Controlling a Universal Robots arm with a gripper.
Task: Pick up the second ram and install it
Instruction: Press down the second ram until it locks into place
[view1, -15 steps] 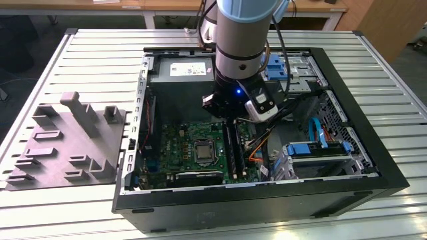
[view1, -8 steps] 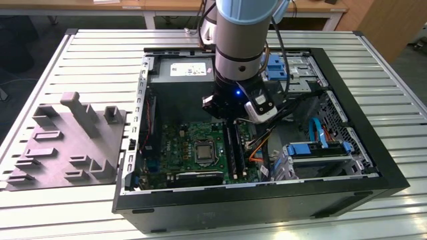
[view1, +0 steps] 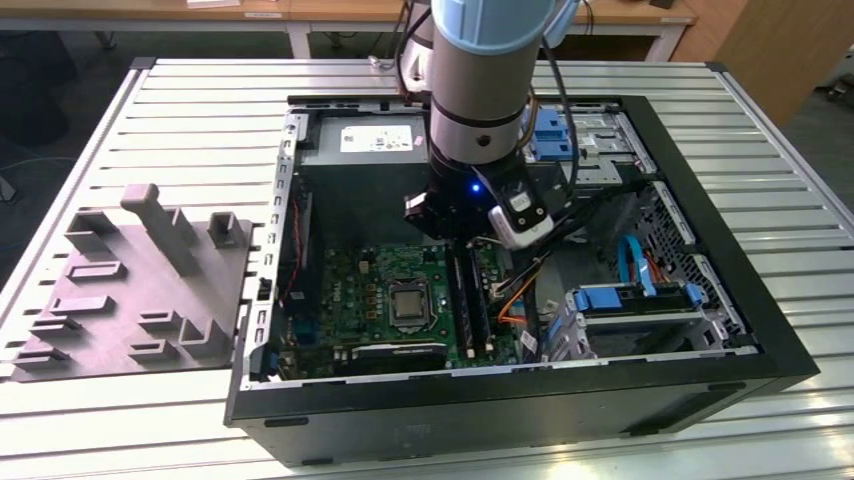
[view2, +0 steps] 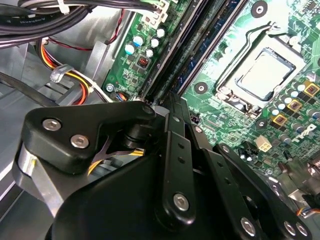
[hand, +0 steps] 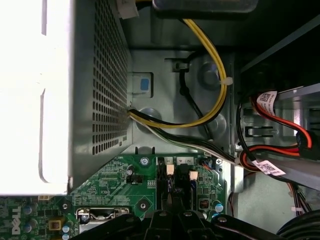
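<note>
Bluish-green and edged with dark chips, the second ram (view2: 207, 37) stands on edge in one of the long black slots (view2: 172, 60) of the green motherboard (view2: 235, 120), just beside the square silver socket (view2: 262, 72); whether it is fully seated cannot be told. In the second wrist view the strip runs away from the gripper (view2: 172, 100), whose dark fingers (view2: 177, 150) lie drawn close together at the near end of the slots, their tips right at the strip's end; they do not grip the strip, and whether they press on it cannot be told.

In the first wrist view the gripper (hand: 170, 212) sits low over the slot ends (hand: 167, 182), with the perforated grey power supply (hand: 95, 95) and a run of yellow and black cables (hand: 210, 65) beyond.

In the exterior view the arm (view1: 474, 100) reaches straight down into the open black computer case (view1: 534, 400), which lies on its side on a slatted metal table (view1: 200, 110). The gripper (view1: 470, 235) hangs at the upper end of the memory slots (view1: 467, 300), to the exterior view's right of the socket (view1: 403, 300). A grey moulded fixture (view1: 134, 290) rests on the table at the exterior view's left, close beside the case.
</note>
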